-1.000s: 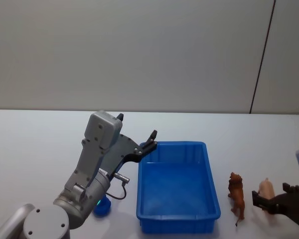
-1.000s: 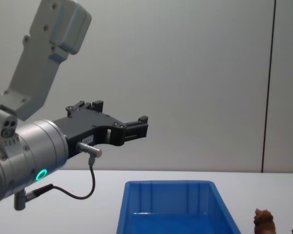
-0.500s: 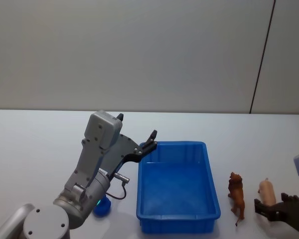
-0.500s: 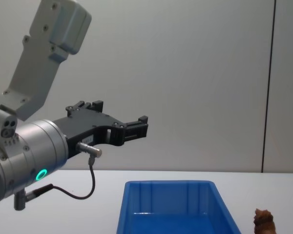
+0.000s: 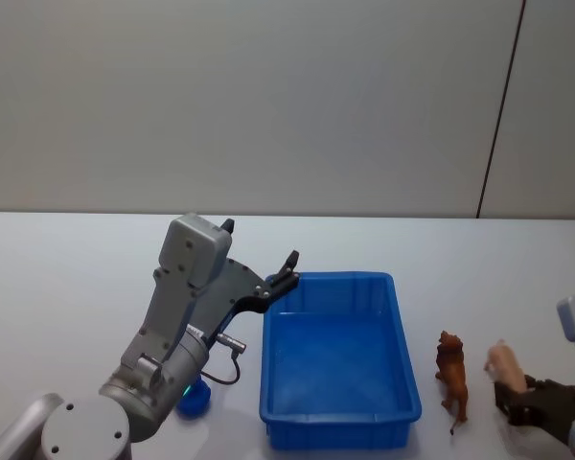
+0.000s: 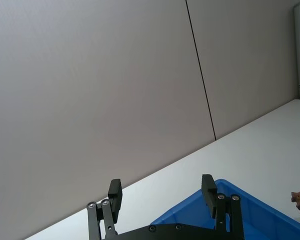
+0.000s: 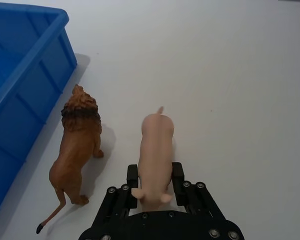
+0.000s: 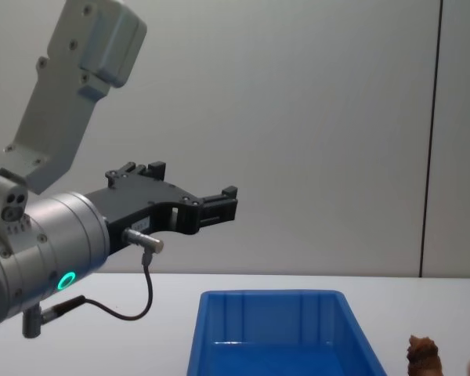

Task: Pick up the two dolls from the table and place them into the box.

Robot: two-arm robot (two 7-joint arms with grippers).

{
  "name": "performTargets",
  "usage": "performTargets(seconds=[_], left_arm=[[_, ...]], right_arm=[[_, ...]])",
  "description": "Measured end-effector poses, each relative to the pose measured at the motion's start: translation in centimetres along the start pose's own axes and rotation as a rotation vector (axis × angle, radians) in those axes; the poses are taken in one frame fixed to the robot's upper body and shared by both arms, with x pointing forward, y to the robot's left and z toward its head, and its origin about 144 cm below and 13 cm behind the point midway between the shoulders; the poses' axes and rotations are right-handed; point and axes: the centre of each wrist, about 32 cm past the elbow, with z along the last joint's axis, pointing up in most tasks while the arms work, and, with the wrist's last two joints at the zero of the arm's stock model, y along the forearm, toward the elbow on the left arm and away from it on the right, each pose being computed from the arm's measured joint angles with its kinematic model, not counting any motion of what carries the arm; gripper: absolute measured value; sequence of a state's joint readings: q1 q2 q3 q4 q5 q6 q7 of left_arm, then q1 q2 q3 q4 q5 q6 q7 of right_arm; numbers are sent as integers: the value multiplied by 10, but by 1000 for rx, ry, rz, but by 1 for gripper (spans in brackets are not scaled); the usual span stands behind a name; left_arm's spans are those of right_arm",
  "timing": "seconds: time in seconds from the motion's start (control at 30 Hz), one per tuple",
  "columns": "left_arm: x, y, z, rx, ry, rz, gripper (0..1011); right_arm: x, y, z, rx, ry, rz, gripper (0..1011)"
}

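A bright blue box (image 5: 340,422) sits on the white table (image 5: 77,287). To its right stand two dolls: a brown lion (image 5: 451,376) (image 7: 80,145) and a pale pink pig (image 5: 503,362) (image 7: 155,145). My right gripper (image 7: 155,175) (image 5: 514,393) is shut on the pig's near end, one black finger pressed to each flank. The lion stands free between the pig and the box wall (image 7: 25,65). My left gripper (image 5: 259,243) (image 6: 161,185) (image 8: 192,182) hangs open in the air over the box's far left corner, holding nothing.
A small blue round object (image 5: 194,398) lies on the table by the left arm's base. Bare white tabletop stretches behind and to the right of the dolls. The lion's head (image 8: 423,354) shows beside the box rim (image 8: 270,298).
The right gripper has moved down slightly and now grips the pig, which has shifted a little toward the lion. The left arm and the box have stayed put.
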State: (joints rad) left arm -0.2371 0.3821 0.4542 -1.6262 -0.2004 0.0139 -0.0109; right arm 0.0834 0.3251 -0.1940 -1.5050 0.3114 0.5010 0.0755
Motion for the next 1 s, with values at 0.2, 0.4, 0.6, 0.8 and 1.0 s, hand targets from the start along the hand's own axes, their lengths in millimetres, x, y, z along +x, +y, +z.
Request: performTargets(seconds=[0.2, 0.4, 0.6, 0.8, 1.0], left_arm=[[0, 0, 0, 0, 0, 0, 1002], [0, 0, 0, 0, 0, 0, 1002], [0, 0, 0, 0, 0, 0, 1002], [0, 0, 0, 0, 0, 0, 1002], [0, 0, 0, 0, 0, 0, 1002]], right_arm=[[-2, -1, 4, 35, -12, -6, 360], [-4, -2, 11, 95, -31, -14, 361], [-8, -4, 23, 169, -54, -8, 361], [-13, -6, 36, 244, -81, 30, 361], [-19, -7, 48, 300, -109, 82, 361]])
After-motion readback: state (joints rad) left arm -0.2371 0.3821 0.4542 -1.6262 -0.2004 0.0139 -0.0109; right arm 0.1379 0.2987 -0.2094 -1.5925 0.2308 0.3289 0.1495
